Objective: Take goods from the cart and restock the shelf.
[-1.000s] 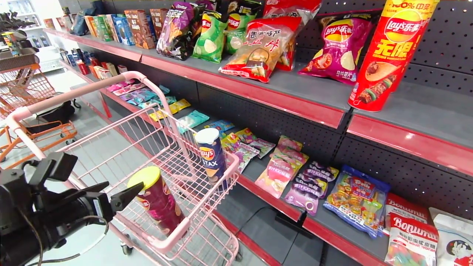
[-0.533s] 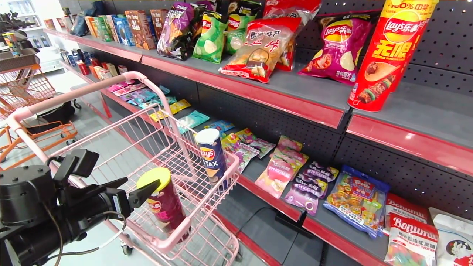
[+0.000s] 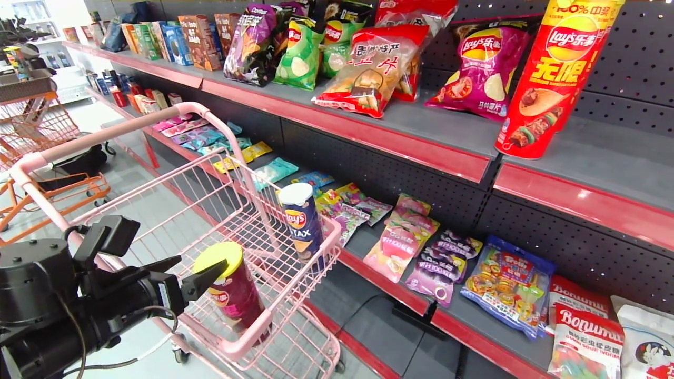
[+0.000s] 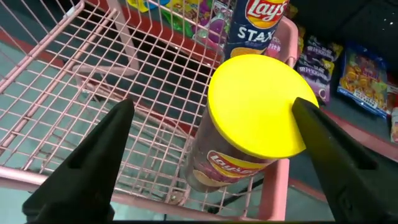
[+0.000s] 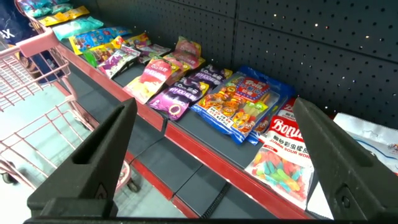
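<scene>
From the head view, a maroon crisp can with a yellow lid stands slightly tilted in the near corner of the pink cart. The left gripper is beside its top. The left wrist view looks down on the lid, which sits between the wide-apart fingers, not clamped. A blue crisp can stands upright at the cart's far rim, between the maroon can and the lower shelf. The right wrist view shows the right gripper, fingers apart, above candy bags there. A tall red can stands on the upper shelf.
</scene>
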Tool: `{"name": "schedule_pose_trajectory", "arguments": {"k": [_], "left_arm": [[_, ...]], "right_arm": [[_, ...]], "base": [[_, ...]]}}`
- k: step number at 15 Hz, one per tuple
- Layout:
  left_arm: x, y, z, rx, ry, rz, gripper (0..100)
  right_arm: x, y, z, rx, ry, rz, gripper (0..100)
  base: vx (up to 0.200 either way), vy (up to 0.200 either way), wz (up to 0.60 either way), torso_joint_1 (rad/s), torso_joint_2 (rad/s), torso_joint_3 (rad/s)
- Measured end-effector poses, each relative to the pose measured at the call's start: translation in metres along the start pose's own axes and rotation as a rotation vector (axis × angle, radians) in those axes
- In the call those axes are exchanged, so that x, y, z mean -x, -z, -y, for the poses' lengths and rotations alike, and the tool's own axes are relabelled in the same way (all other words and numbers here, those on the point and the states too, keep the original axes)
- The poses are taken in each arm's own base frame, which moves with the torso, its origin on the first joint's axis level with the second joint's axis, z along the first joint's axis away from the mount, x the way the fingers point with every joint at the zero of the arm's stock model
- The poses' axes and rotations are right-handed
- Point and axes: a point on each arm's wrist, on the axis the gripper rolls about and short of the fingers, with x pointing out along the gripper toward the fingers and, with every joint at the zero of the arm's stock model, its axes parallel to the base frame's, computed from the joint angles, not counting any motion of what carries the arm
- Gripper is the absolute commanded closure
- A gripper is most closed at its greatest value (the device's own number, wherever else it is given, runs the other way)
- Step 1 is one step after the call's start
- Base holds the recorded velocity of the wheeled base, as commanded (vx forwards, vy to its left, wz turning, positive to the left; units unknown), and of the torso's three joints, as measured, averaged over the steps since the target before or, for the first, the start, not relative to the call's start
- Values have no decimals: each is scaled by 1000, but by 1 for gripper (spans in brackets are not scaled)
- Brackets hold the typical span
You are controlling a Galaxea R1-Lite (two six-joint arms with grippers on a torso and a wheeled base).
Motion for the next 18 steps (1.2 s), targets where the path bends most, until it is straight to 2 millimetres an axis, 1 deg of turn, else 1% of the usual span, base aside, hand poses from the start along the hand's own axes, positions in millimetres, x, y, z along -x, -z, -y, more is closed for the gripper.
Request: {"name": "schedule_pose_trajectory", "arguments": {"k": [9, 12, 15, 18], "left_arm": [[18, -10, 5, -34, 6, 88, 0], [22, -4, 4, -34, 6, 71, 0], [19, 2, 3, -27, 1, 39, 0], [7, 5, 0, -19, -4, 1, 0]], "right_arm": [[0, 0, 0, 0, 0, 0, 0], [0, 0, 0, 0, 0, 0, 0], [0, 0, 0, 1, 0, -1, 0], [0, 0, 0, 1, 0, 0, 0]], "base": [[0, 0, 0, 0, 0, 0], [0, 0, 0, 0, 0, 0], [0, 0, 0, 0, 0, 0], [0, 0, 0, 0, 0, 0]]}}
